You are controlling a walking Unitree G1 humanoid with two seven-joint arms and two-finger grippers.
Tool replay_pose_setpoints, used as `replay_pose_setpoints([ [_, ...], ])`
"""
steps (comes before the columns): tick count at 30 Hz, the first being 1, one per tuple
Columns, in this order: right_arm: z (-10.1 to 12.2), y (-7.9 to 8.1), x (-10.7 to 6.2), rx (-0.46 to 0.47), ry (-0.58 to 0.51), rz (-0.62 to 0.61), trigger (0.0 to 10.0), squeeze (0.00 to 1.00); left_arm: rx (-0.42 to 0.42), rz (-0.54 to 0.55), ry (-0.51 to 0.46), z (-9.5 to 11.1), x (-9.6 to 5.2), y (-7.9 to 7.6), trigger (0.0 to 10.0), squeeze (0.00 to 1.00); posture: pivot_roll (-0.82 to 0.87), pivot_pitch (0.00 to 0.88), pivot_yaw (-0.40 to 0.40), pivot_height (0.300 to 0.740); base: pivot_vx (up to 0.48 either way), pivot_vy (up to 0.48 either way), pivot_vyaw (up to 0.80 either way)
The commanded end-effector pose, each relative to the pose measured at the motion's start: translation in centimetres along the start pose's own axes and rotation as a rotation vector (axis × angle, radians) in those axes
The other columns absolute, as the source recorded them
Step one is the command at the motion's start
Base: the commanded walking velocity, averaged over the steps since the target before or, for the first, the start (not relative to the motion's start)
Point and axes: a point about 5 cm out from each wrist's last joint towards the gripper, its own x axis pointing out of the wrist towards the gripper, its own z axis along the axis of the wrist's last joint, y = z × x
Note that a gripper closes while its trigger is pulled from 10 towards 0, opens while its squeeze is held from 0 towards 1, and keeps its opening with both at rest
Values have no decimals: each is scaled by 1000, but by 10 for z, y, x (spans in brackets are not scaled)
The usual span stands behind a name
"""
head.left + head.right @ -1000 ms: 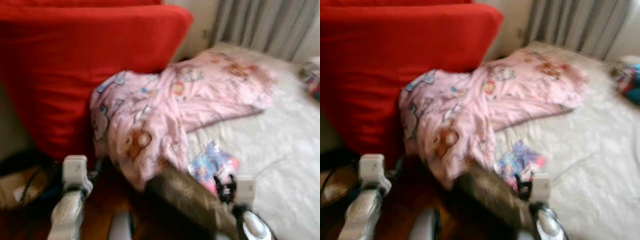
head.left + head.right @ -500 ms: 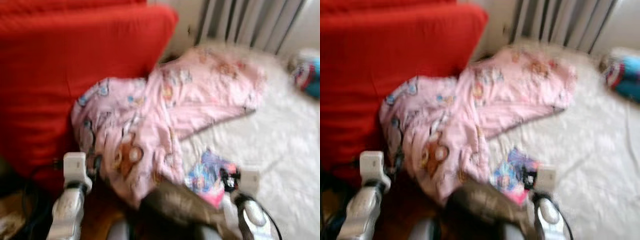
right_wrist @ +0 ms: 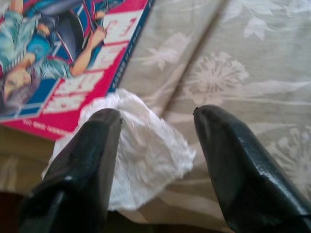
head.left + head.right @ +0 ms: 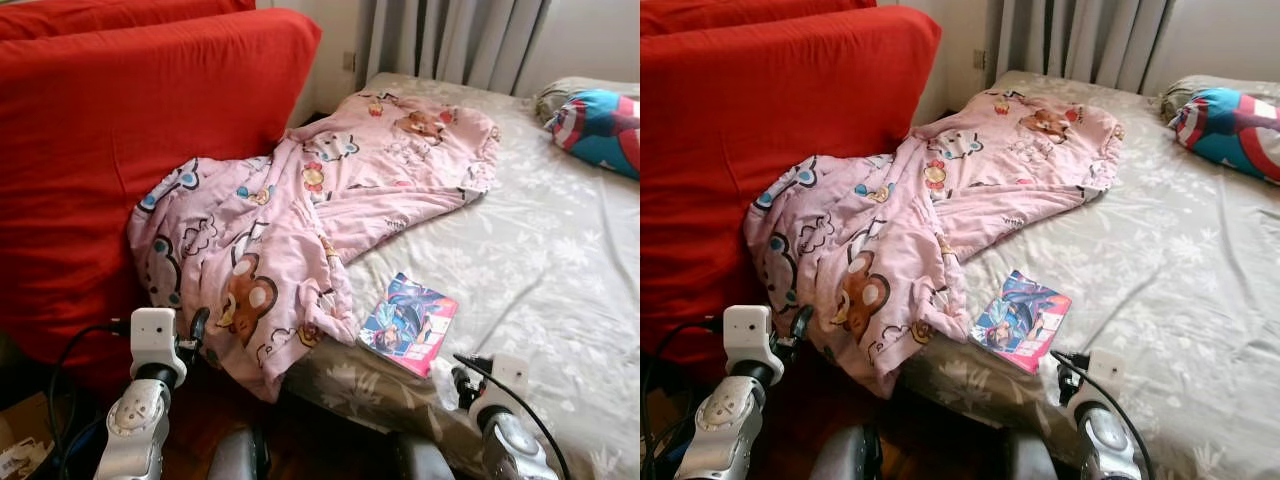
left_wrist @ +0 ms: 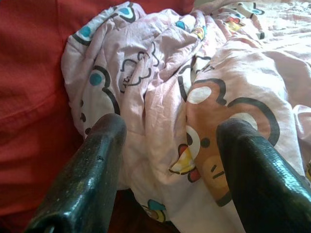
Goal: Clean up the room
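Observation:
A pink cartoon-bear blanket [image 4: 300, 215] spills from the bed [image 4: 540, 270] over its front corner and against the red sofa [image 4: 120, 130]. My left gripper [image 5: 170, 128] stands open, close to the hanging blanket fold [image 5: 194, 87], low beside the sofa [image 4: 196, 335]. A colourful comic book [image 4: 408, 322] lies flat near the bed's front edge. Just beside the book rests a crumpled white tissue [image 3: 146, 155]. My right gripper [image 3: 155, 116] is open with the tissue lying between its fingers, at the bed's front edge [image 4: 463, 380].
A blue, red and white shield-pattern pillow [image 4: 600, 128] lies at the bed's far right. Grey curtains [image 4: 450, 40] hang behind the bed. Black cables [image 4: 70, 350] and a cardboard box [image 4: 20, 450] sit on the dark wooden floor [image 4: 220, 420] under the left arm.
The camera has swung and the blurred picture has steadied, so the whole scene shifted. My left arm keeps roughly the same posture, the right gripper has turned and come down, now just right of the book.

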Motion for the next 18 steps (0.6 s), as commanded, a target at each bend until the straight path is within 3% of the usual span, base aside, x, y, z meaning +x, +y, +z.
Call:
replay_pose_setpoints([
  [1, 4, 3, 3, 5, 11, 10, 10000, 906, 12, -8, 5, 1, -1, 1, 10000, 0, 18, 79, -26, 595, 0, 0, 0],
  [2, 5, 4, 4, 1, 16, 10, 10000, 816, 14, -8, 5, 1, -2, 1, 10000, 0, 25, 82, -23, 595, 0, 0, 0],
  [3, 5, 5, 4, 0, 18, 10, 10000, 816, 14, -7, 5, 2, -2, 2, 10000, 0, 26, 83, -22, 595, 0, 0, 0],
  [4, 7, 8, 5, -6, 18, 16, 10000, 0, 17, -9, 4, 2, -2, 3, 10000, 0, 32, 86, -19, 595, 0, 0, 0],
  [12, 10, 24, 8, -74, 36, 107, 10000, 0, 31, -17, 8, 3, -3, 6, 10000, 0, 43, 90, -4, 595, 0, 0, 0],
  [18, 8, 18, 8, -70, 46, 67, 10000, 0, 36, -21, 13, 4, -4, 8, 10000, 0, 46, 88, -1, 595, 0, 0, 0],
])
